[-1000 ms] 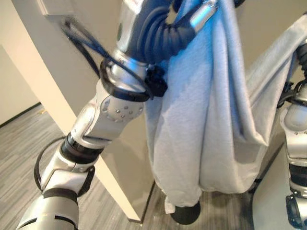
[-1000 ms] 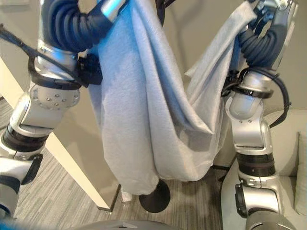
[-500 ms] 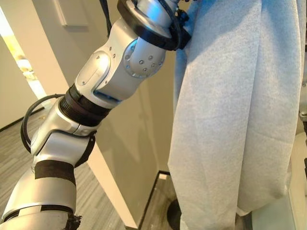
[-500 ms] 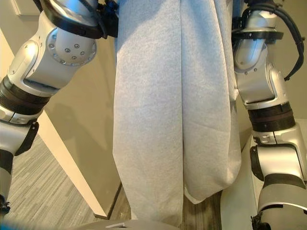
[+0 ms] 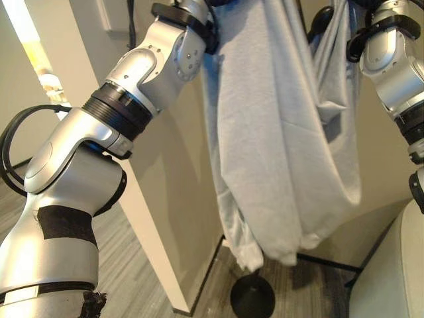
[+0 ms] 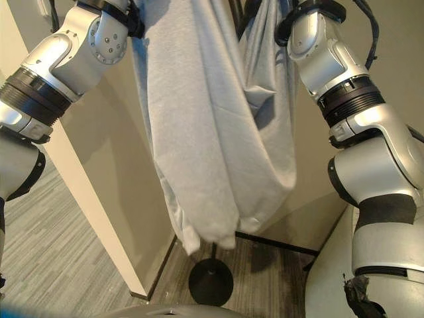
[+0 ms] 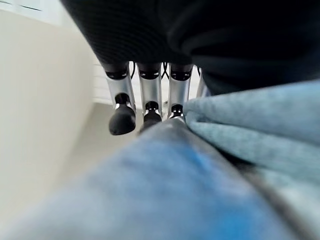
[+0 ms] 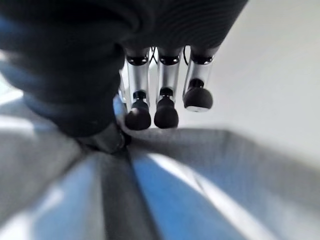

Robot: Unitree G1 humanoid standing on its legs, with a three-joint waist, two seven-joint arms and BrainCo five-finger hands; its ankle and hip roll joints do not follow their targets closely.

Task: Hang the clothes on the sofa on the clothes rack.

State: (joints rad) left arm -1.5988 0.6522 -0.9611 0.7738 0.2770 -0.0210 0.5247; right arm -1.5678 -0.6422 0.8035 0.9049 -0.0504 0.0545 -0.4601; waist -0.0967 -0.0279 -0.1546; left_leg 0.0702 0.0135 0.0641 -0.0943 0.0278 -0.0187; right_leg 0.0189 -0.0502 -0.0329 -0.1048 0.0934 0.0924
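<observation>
Left hand [image 7: 145, 107] fingers were curled down onto the pale grey-blue garment [image 5: 278, 152], their dark tips pressing into a ridge of bunched cloth that ran across the middle of the left wrist view; I judged it to be gripping the fabric. Right hand [image 8: 165, 107] likewise had its fingers bent over the cloth, the tips meeting a fold near the centre of the right wrist view, so it too appeared closed on the garment.

Both arms were raised toward the top edge of the eye views, left arm from the lower left and right arm from the lower right, with the garment slung between them. It hung down the middle of the frame in a long sagging loop, its lowest folds ending just above the dark round base [image 6: 211, 281] of the clothes rack, low in the centre. A thin dark pole [image 6: 234, 10] showed at the top of the right eye view, between the two bunches of cloth. A beige wall corner [image 5: 156, 218] stood at the left.

By my reading, the step in hand was draping the lifted garment onto the rack. The next move probably called for bringing the cloth over a hook or arm of the rack, which lay above the frame, then letting go with both hands once the fabric caught.
</observation>
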